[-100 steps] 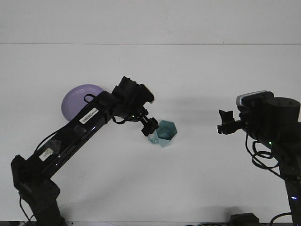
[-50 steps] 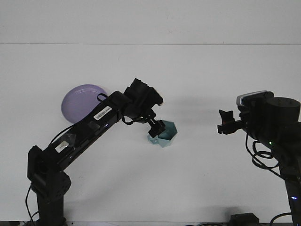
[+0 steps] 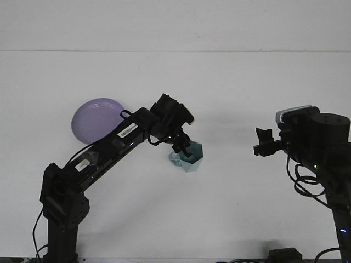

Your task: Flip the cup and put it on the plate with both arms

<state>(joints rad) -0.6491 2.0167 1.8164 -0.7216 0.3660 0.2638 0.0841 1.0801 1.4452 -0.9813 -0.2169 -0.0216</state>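
At mid-table, the left gripper reaches down onto the cup, its fingertips at the cup's upper rim. The dark fingers overlap the teal body, so I cannot tell whether they are clenched on the rim or only set around it. The cup lies on the table with its faceted side toward the camera, well to the right of the plate, which sits behind the left arm's forearm.

To do this grasp well, one finger should go inside the rim and one outside, closing firmly before any lift. A faceted wall can twist in a pinch, so the bite should be square on a flat face. Then a small, slow lift would show whether the cup comes along, before the wrist rolls to turn it.

The right gripper hangs in the air well to the right, far from the cup; its fingers are too dark and small to read.

Against the earlier frames, the left arm has stretched further over the table and its wrist has dropped, bringing the gripper from the cup's left edge to directly on it. The cup has hardly shifted; the plate is more uncovered now. The right arm has not moved.
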